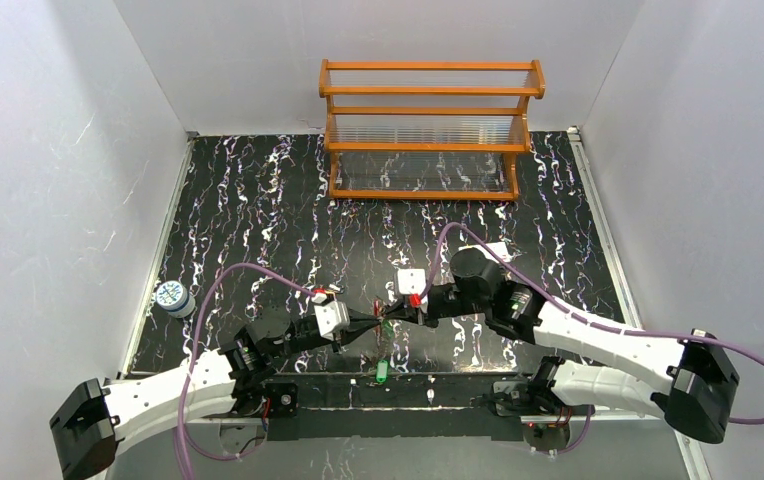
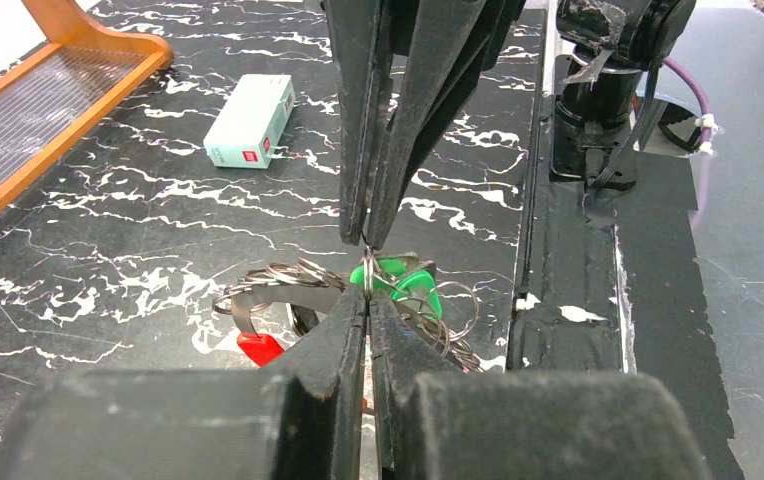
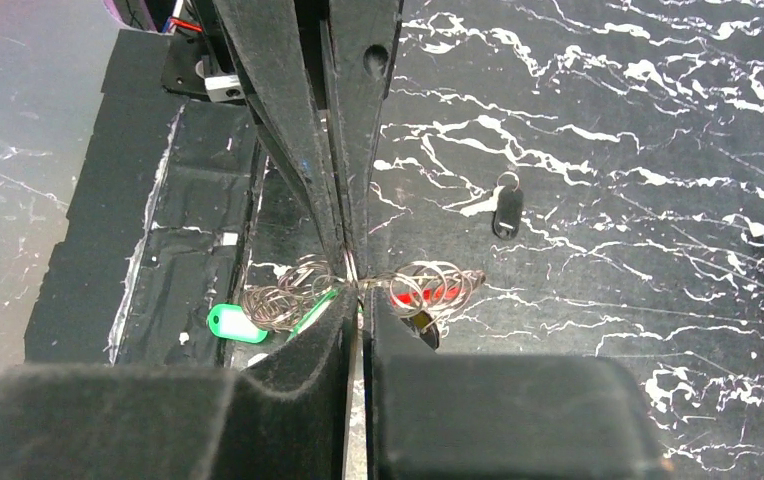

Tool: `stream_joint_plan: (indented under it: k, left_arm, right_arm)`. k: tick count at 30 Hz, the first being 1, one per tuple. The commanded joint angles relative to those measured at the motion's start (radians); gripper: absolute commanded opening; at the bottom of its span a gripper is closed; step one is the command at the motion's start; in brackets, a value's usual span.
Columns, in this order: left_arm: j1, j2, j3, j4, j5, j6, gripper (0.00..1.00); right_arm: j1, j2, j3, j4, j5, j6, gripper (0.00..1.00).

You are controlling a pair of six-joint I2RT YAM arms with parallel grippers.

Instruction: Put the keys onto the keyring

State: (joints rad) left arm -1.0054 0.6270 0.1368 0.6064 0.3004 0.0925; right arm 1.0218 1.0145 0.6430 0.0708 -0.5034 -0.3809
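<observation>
Both grippers meet at the keyring (image 3: 428, 288), near the front middle of the bench (image 1: 258, 200). The left gripper (image 2: 368, 300) is pressed together on a thin wire loop of it, and the right gripper (image 3: 356, 295) pinches the same tangle from the opposite side. One green key (image 3: 236, 324) hangs at the end of the raised tangle, and both grippers are still on it, so the task is judged unfinished; whether the other green keys (image 2: 403, 280) among the loops are threaded cannot be told.

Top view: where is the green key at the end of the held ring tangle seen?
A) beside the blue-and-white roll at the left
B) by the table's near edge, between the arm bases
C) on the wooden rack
B: the green key hangs at the end of the held ring tangle, seen over the near edge of the table in that view.
</observation>
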Motion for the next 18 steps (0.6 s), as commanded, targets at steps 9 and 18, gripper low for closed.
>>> stream_joint_plan:
  k: [9, 18]
  left_arm:
    - [-0.004, -0.01, 0.001, 0.07, 0.016, 0.0, 0.0]
    - [-0.005, -0.009, 0.004, 0.072, 0.012, 0.001, 0.0]
  right_arm:
    - [-0.002, 0.038, -0.01, -0.029, 0.069, -0.004, 0.01]
    - [-0.002, 0.057, 0.004, -0.066, 0.06, -0.025, 0.19]
